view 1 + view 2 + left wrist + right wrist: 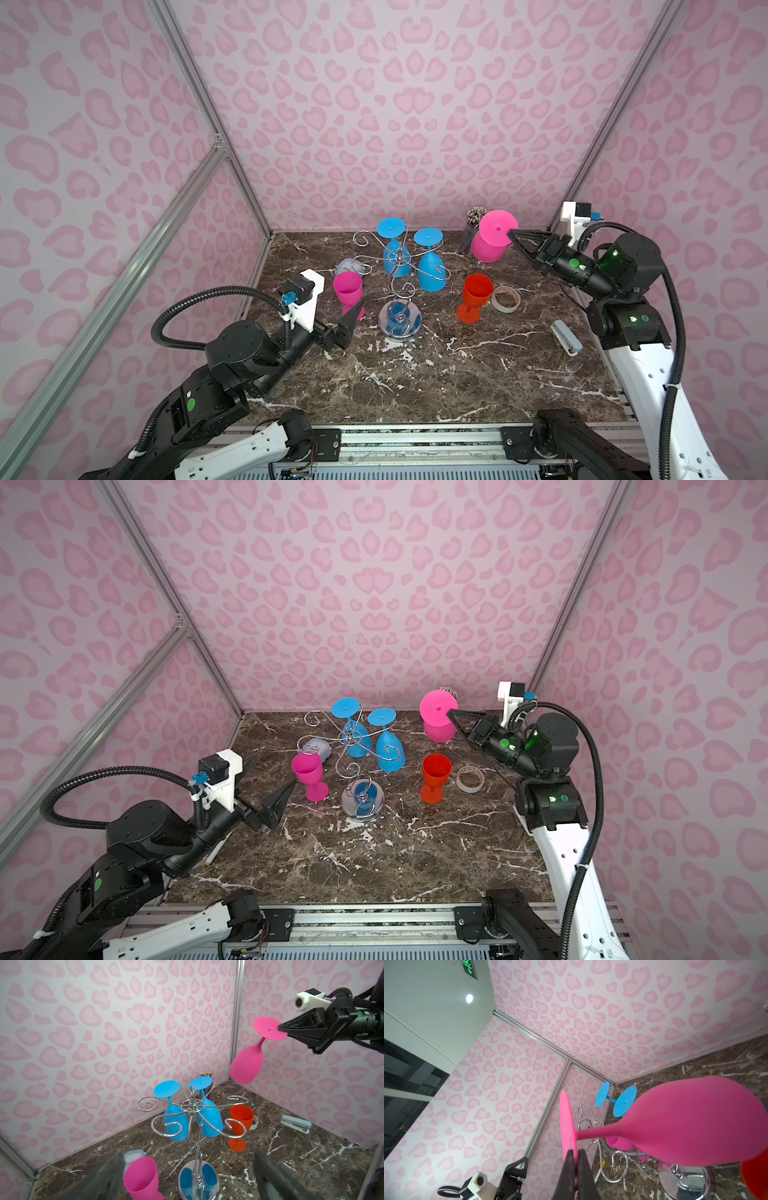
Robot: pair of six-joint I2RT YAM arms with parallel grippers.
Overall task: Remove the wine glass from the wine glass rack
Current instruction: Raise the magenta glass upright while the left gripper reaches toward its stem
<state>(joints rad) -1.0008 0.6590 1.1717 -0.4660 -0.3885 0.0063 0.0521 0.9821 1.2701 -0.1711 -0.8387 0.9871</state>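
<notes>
The chrome wine glass rack (400, 321) (362, 801) (190, 1105) stands mid-table, with two blue glasses (432, 270) (173, 1122) hanging upside down on its far arms. My right gripper (512, 236) (451, 716) (280, 1027) (576, 1153) is shut on the foot rim of a pink wine glass (488, 249) (436, 727) (246, 1066) (695, 1120). That glass hangs bowl-down in the air, right of the rack and clear of its arms. My left gripper (268, 779) (188, 1152) is open and raised, left of the rack, holding nothing.
An upright pink glass (348, 291) (141, 1176) stands left of the rack. An orange-red glass (473, 297), a tape roll (505, 298) and a stapler (566, 337) sit right of the rack. A cup of pencils (473, 220) stands at the back right, a small lidded box (345, 266) at the left.
</notes>
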